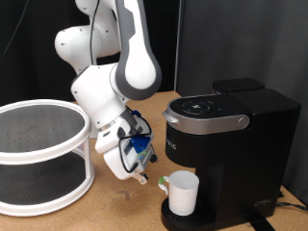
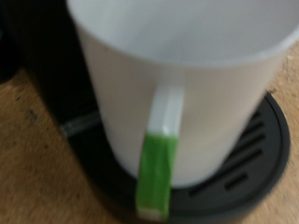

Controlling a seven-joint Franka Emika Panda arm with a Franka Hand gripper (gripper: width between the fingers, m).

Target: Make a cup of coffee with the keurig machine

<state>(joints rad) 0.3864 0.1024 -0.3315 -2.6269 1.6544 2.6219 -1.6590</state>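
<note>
One plain white rigid mug (image 1: 183, 192) sits on black Keurig machine (image 1: 226, 135) drip tray; green-taped handle (image 2: 157, 159) offers grip. Hand (image 1: 141, 166) adjacent, aperture probably indeterminate.

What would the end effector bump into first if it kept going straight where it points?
Probably the cup, most likely its handle, which fills the wrist view dead ahead. The cup sits on the keurig machine's drip tray. In the exterior view the end effector is beside it.

A dark curtain (image 1: 192, 38) hangs behind a wooden table (image 1: 115, 207); a white two-tier mesh rack (image 1: 43, 154) stands on it.
</note>
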